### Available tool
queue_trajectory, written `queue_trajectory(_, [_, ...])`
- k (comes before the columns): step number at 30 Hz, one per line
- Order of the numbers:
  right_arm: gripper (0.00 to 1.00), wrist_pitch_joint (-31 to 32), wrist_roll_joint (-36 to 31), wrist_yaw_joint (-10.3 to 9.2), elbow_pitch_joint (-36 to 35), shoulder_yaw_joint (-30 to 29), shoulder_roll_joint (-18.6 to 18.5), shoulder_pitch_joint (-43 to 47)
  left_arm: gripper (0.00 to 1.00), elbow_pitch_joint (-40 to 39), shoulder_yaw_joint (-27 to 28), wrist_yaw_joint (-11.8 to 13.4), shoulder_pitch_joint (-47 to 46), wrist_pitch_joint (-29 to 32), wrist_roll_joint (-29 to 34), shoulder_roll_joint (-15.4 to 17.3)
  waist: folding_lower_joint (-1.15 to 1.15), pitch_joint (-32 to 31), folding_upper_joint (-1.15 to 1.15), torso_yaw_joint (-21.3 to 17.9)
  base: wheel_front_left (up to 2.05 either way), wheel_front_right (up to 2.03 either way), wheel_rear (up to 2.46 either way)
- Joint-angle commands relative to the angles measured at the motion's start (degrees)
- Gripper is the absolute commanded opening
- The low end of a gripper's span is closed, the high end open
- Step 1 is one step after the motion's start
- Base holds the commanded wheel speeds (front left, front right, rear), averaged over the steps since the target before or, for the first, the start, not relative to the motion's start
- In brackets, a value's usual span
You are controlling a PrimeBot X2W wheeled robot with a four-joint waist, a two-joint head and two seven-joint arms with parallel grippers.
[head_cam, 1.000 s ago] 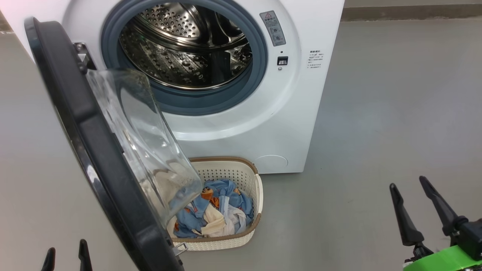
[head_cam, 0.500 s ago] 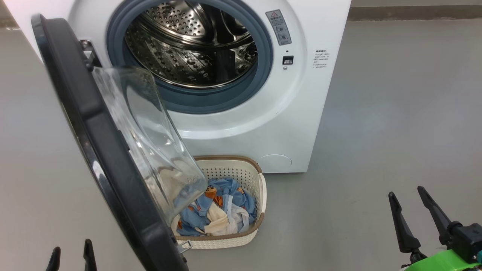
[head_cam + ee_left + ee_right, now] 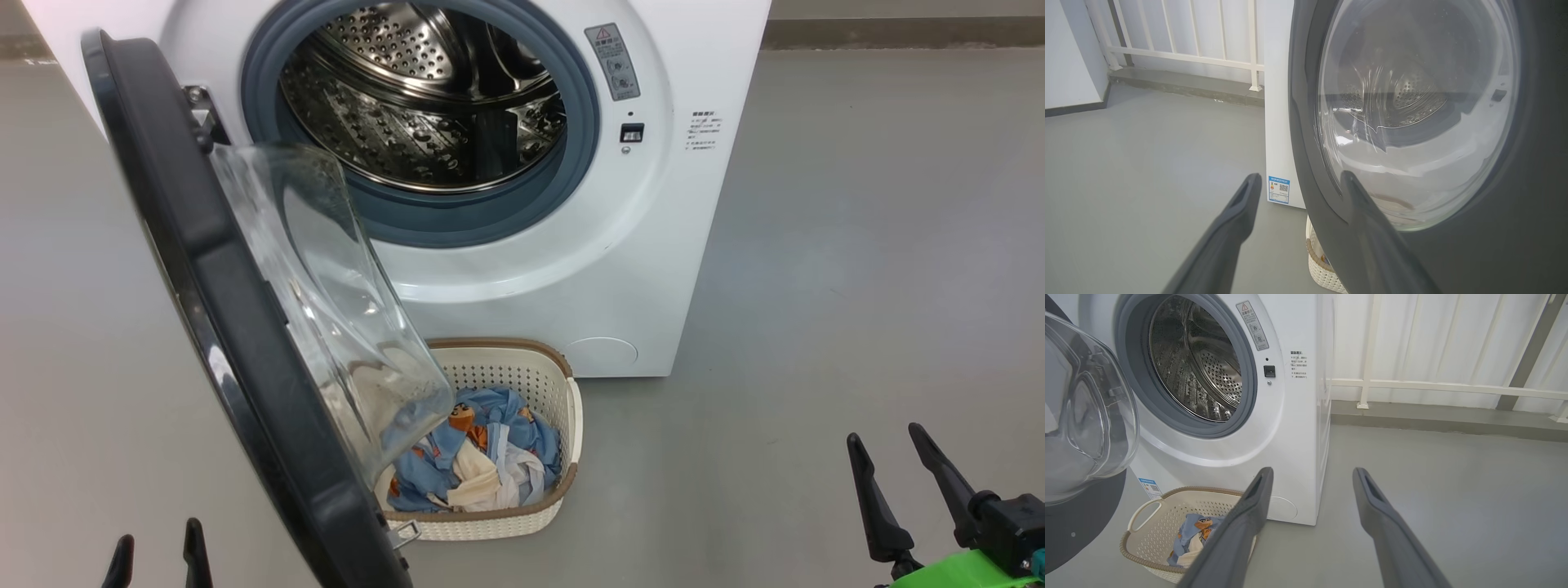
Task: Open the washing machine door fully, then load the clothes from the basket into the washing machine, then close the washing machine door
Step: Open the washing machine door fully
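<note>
The washing machine door (image 3: 200,269) stands open over the basket (image 3: 510,377) of blue-and-cream clothes (image 3: 490,433) before the washing machine (image 3: 653,269).

Bright, even light, soft shadows; reflections on the washing machine door (image 3: 1412,122), wrist views bowed at edges

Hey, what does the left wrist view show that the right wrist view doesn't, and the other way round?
Left wrist, not right wrist: the door's black outer face, seen from outside, and the open left gripper.
Right wrist, not left wrist: a direct look into the drum, the clothes lying in the basket, the warning sticker, and the open right gripper.
Both: the washer, the door's glass bowl, part of the basket, the white railing and the grey floor.
</note>
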Motion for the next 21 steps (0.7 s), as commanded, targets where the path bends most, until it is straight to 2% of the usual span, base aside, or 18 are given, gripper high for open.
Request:
queue_trajectory(1, [1.0,-0.68,-0.42,0.09,-1.15,0.74,-0.56,-0.07,1.0,-1.62,1.84,0.13,-0.84,-0.37,0.55,0.7,0.0,0.0,0.0,0.02,0.0,0.0,0.0])
queue_trajectory(18, [1.0,-0.68,0.04,0.09,-0.17,0.43,-0.33,-0.39,1.0,-1.78,1.91,-0.11,-0.77,-0.37,0.8,0.7,0.0,-0.29,0.0,0.05,0.0,0.0,0.0])
queue_trajectory(19, [1.0,-0.68,0.08,0.09,-0.15,0.48,-0.33,-0.39,0.95,-1.73,1.86,-0.12,-0.78,-0.37,0.74,0.7,0.0,-0.28,0.0,0.07,0.0,0.0,0.0])
queue_trajectory(21, [1.0,-0.68,0.17,0.09,-0.04,0.54,-0.34,-0.4,0.04,-1.19,1.6,-0.36,-0.75,-0.37,0.08,0.7,0.0,-0.27,0.0,0.1,0.0,0.0,0.0])
